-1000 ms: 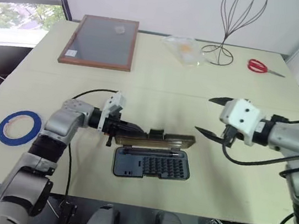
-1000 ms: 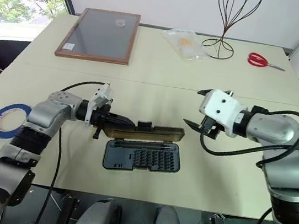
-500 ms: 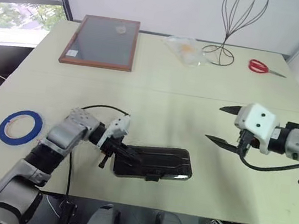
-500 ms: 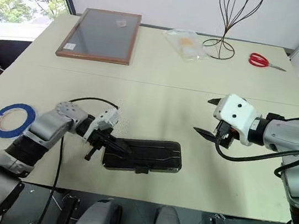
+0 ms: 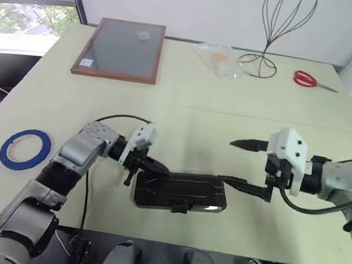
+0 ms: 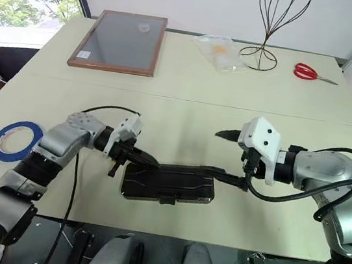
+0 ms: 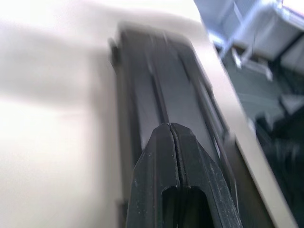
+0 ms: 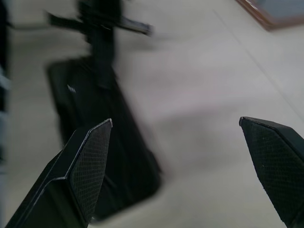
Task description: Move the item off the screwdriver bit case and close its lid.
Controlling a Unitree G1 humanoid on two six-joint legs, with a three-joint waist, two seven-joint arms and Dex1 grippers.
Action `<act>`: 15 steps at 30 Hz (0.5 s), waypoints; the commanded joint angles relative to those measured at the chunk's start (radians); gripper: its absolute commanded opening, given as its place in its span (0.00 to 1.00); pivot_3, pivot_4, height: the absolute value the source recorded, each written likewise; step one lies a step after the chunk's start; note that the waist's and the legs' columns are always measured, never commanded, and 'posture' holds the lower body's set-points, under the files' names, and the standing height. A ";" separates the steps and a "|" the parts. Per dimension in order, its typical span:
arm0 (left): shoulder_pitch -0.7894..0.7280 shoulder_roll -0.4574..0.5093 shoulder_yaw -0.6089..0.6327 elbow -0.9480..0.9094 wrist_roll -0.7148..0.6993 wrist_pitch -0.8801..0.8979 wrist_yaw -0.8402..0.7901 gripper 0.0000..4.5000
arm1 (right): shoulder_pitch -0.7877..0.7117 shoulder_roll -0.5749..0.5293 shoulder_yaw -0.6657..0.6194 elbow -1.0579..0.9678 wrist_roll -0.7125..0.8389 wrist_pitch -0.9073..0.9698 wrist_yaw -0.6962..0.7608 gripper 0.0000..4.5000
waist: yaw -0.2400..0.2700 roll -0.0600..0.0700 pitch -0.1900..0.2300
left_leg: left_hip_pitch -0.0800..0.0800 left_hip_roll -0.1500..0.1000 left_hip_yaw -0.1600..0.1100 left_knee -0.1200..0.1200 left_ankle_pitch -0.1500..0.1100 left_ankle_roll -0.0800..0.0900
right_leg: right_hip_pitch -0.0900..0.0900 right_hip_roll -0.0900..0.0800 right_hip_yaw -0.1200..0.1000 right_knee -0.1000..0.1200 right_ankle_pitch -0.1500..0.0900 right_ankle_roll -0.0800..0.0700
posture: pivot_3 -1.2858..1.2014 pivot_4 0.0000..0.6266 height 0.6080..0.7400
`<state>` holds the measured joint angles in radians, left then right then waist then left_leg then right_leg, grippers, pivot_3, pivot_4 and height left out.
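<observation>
Lid (image 5: 184, 187) lies flat down over the screwdriver bit case (image 6: 129, 193) near your desk's (image 5: 196, 128) front edge; your left pincer (image 5: 161, 167) is pressed together at its left end, right pincer (image 5: 237, 162) spread apart beside its right end

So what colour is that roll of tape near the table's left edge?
Blue. The roll of tape shows best in the left eye view.

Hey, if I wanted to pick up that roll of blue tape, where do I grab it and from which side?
Grip the blue tape across its band from above, one finger in the hole: it lies flat, open ring, nothing beside it.
</observation>
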<state>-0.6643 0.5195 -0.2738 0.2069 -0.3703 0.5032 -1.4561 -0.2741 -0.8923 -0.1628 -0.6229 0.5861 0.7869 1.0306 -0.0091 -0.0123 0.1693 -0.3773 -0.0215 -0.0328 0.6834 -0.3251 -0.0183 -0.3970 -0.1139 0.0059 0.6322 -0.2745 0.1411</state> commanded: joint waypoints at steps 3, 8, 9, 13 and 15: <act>-0.082 -0.036 0.047 0.018 -0.016 0.026 0.053 0.00 | 0.058 -0.007 0.043 -0.078 0.090 0.030 0.005 0.35 | -0.001 0.000 0.000 | 0.000 -0.001 0.000 0.000 0.000 0.001 | 0.000 0.000 0.000 -0.001 0.000 0.000 | 0.52 0.24 1.00; -0.112 -0.063 0.014 0.102 0.041 -0.029 0.066 0.00 | 0.104 0.003 0.132 -0.102 0.095 0.027 -0.001 0.01 | -0.006 -0.001 0.001 | 0.000 -0.001 0.001 0.000 0.000 0.001 | 0.000 0.000 0.000 -0.001 0.000 0.000 | 0.52 0.24 1.00; -0.117 -0.070 0.009 0.118 0.049 -0.036 0.068 0.00 | 0.110 0.005 0.150 -0.105 0.089 0.024 -0.006 0.01 | -0.005 -0.001 0.001 | 0.000 -0.001 0.001 0.000 0.000 0.001 | -0.001 0.000 0.000 0.000 0.000 0.000 | 0.52 0.24 1.00; -0.129 -0.110 -0.014 0.177 0.094 -0.082 0.080 0.00 | 0.133 0.022 0.268 -0.093 0.038 0.016 -0.032 0.01 | -0.001 -0.001 0.001 | 0.000 -0.001 0.001 0.000 0.000 0.001 | 0.000 0.000 0.000 0.000 0.000 0.000 | 0.52 0.24 1.00; -0.132 -0.130 -0.022 0.196 0.110 -0.097 0.086 0.00 | 0.147 0.030 0.330 -0.082 0.003 0.007 -0.044 0.01 | 0.001 -0.002 0.001 | 0.000 -0.001 0.001 0.000 0.000 0.001 | -0.001 0.000 0.000 -0.001 0.000 0.000 | 0.52 0.24 1.00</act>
<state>-0.7701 0.4015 -0.2906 0.4010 -0.2722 0.4347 -1.3744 -0.1349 -0.8717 0.1288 -0.6976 0.6143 0.8160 0.9992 -0.0083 -0.0138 0.1704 -0.3779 -0.0228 -0.0321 0.6836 -0.3254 -0.0177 -0.3976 -0.1138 0.0059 0.6316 -0.2745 0.1412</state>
